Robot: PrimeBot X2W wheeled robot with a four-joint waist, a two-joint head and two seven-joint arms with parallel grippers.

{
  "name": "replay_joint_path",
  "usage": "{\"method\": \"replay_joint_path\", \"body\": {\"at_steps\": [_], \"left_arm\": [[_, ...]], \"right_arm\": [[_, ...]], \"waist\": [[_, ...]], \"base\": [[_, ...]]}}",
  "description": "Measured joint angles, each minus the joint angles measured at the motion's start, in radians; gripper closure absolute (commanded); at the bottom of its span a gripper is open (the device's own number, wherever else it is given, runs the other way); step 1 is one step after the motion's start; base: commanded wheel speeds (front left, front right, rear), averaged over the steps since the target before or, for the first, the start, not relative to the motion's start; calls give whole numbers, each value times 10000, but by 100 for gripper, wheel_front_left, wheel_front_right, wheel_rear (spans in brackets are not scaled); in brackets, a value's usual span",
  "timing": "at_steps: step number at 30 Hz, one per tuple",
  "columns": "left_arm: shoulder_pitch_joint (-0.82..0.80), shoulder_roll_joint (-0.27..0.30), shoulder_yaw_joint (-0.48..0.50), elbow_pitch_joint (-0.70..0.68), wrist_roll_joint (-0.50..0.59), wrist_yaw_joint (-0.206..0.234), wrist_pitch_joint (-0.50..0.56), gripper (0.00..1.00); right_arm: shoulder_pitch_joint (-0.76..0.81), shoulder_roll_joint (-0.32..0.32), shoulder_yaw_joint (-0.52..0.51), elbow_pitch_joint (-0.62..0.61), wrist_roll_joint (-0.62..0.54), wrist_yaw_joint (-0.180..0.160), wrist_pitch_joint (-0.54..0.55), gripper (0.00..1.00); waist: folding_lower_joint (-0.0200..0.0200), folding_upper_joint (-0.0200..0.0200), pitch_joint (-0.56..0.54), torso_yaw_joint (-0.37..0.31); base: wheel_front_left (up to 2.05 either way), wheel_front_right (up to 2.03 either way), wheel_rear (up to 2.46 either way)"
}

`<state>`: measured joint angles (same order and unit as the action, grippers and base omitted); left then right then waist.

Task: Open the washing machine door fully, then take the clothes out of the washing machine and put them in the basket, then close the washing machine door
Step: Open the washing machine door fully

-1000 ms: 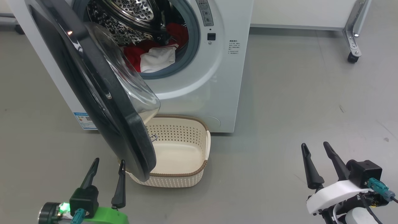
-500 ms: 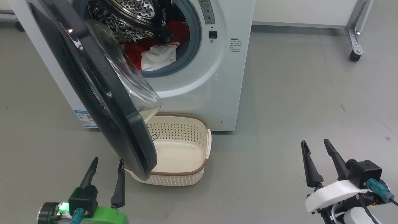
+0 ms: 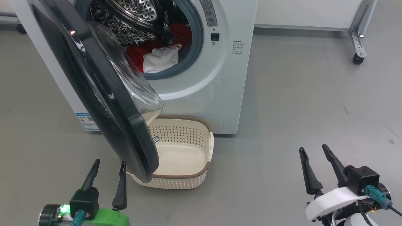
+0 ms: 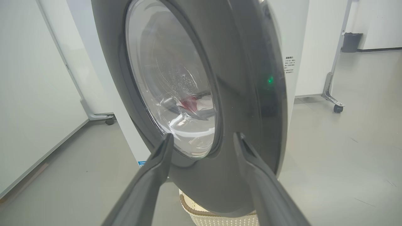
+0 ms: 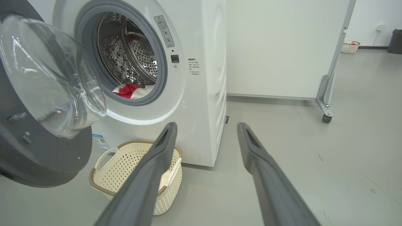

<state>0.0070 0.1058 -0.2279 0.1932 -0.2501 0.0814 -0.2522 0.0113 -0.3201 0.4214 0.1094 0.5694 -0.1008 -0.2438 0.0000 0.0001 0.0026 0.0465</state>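
Right gripper point(image 3: 312, 147), fingers spread, has slid slightly toward eight o'clock. Left gripper point(image 3: 110, 161), also spread, hasn't moved, at nine o'clock of the washing machine door point(image 3: 132, 138)'s lower edge. Clothes point(image 3: 157, 58) lie in the washing machine point(image 3: 220, 78), at twelve o'clock from the basket point(image 3: 188, 176).

Washing machine point(image 3: 201, 91) stands on the floor point(image 3: 298, 110), far left. Clothes point(image 3: 160, 58) lie in the drum point(image 3: 138, 15), at its front. Door point(image 3: 103, 103) hangs part-open at left, overhanging the basket point(image 3: 185, 157), which sits on the floor just before the machine. Wheeled frame point(image 3: 358, 34) stands far right.
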Motion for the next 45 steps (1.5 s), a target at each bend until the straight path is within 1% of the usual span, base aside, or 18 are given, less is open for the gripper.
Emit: {"method": "replay_joint_path", "body": {"at_steps": [11,23,39,40,41,42,43,45], "left_arm": [[32,-35,40,19,56,-77,0,0],[43,-142,117,25,98,-161,0,0],[151,-203,167,27,234,-222,0,0],[152,-207,165,42,234,-257,0,43],[155,-217,165,77,230,-265,0,97],[168,-226,165,111,228,-282,2,97],[185,-238,163,151,213,-339,0,100],[227,-259,163,194,213,-349,2,100]], "right_arm": [[111,128,-38,8,-102,-4,-8,0],[136,107,-54,10,-441,-71,-8,0],[186,140,-144,6,-529,-73,-8,0],[187,142,-153,6,-531,-73,-8,0],[188,146,-159,6,-531,-73,-8,0],[189,148,-161,6,-531,-73,-8,0],[189,155,-163,6,-531,-73,-8,0],[191,180,-163,6,-545,-73,-8,0]], "waist": [[0,0,-57,-29],[0,0,-72,-45],[0,0,-19,45],[0,0,-18,49],[0,0,-17,53],[0,0,-15,57],[0,0,-11,60],[0,0,-1,69]], "base": [[0,0,0],[0,0,0],[0,0,0],[0,0,0],[0,0,0],[0,0,0],[0,0,0],[0,0,0]]}}
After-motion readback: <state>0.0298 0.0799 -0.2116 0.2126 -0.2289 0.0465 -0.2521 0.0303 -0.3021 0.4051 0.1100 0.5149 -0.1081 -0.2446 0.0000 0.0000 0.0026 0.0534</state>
